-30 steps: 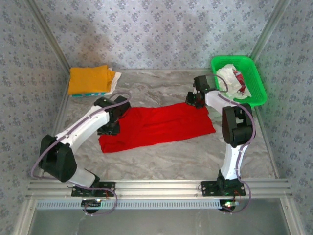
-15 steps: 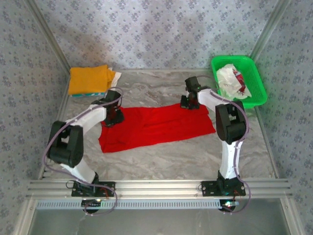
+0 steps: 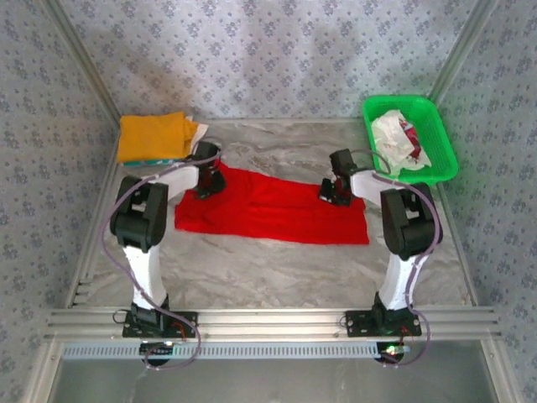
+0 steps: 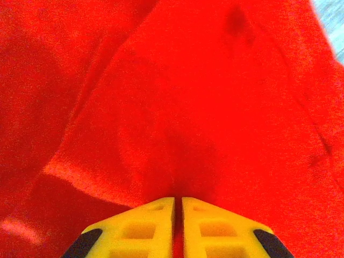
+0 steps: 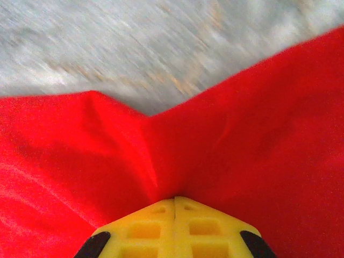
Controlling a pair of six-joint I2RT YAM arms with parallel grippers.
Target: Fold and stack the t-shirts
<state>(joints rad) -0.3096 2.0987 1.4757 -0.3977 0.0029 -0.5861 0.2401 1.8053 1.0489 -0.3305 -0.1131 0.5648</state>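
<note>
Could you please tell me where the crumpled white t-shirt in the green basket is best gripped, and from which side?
Likely pinch a raised fold on top of the white t-shirt, coming straight down: it lies bunched in a heap, and the walls of the green basket block a sideways approach.

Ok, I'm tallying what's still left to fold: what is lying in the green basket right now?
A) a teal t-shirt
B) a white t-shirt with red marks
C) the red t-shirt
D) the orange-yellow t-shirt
B: a crumpled white t-shirt with red marks lies in the green basket, while the red t-shirt is spread on the table and the orange-yellow one sits folded at the far left.
</note>
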